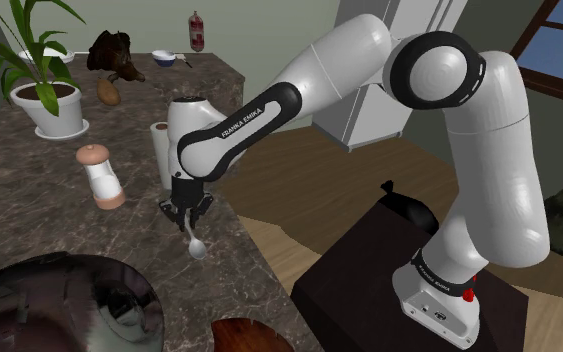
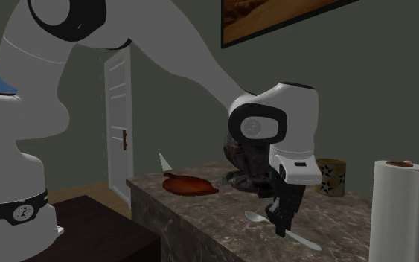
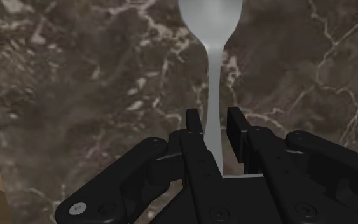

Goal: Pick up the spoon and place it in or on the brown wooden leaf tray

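Note:
A pale spoon (image 1: pixel 196 246) lies flat on the dark marble counter (image 1: pixel 29 200). Its bowl (image 3: pixel 210 19) points away from the hand, and its handle (image 3: pixel 214 95) runs back between my fingers. My black gripper (image 1: pixel 187 218) is down at the counter, straddling the handle with a narrow gap on each side, open. In the second exterior view the spoon (image 2: pixel 258 217) rests on the counter under the gripper (image 2: pixel 282 225). The brown leaf tray (image 1: pixel 254 336) sits near the counter's front end in the shoulder view, and it also appears in the second exterior view as the tray (image 2: pixel 191 184).
A large dark glossy bowl (image 1: pixel 59 300) stands beside the tray. A paper towel roll (image 1: pixel 158 150), a grinder (image 1: pixel 101 176) and a potted plant (image 1: pixel 51 108) stand behind the gripper. The counter edge (image 1: pixel 259 215) drops to the floor close to the spoon. A tin can (image 2: pixel 333 177) stands on the counter.

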Available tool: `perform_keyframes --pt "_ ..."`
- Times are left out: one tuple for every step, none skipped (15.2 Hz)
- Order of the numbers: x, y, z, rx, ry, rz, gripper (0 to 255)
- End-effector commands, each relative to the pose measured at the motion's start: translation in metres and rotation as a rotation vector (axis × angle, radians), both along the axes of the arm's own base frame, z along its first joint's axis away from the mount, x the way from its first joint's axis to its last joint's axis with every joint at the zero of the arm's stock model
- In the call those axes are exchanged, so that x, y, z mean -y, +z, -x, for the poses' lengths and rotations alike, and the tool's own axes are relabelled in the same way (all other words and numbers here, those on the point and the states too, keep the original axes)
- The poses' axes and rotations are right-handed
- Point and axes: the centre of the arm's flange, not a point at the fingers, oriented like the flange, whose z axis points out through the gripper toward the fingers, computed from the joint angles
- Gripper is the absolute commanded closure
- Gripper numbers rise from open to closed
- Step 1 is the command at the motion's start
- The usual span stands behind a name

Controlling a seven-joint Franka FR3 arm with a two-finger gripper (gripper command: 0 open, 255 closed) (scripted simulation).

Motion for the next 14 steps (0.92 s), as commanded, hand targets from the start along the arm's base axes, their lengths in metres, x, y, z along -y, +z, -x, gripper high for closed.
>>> perform_keyframes --pt "-0.001 -0.001 0.001 -0.002 0.002 -0.001 255" --pt "-0.002 -0.001 0.001 -0.002 0.002 -0.001 255" --pt "-0.002 -0.001 0.001 -0.002 0.002 -0.001 255" --pt "-0.002 -0.001 0.002 -0.002 0.002 -0.001 255" --pt "-0.002 -0.001 0.002 -0.002 0.002 -0.001 255" --pt "-0.001 -0.001 0.002 -0.002 0.002 -0.001 255" --pt "-0.001 0.004 0.002 -0.002 0.002 -0.001 255" --pt "-0.001 0.009 0.002 -0.002 0.002 -0.001 255" --pt "-0.001 0.014 0.002 -0.002 0.002 -0.001 255" --pt "-0.001 0.02 0.002 -0.002 0.002 -0.001 255" --pt "-0.001 0.025 0.002 -0.002 0.002 -0.001 255" --pt "-0.001 0.03 0.002 -0.002 0.002 -0.001 255" --pt "-0.001 0.036 0.002 -0.002 0.002 -0.001 255" --pt "-0.001 0.041 0.002 -0.002 0.002 -0.001 255"
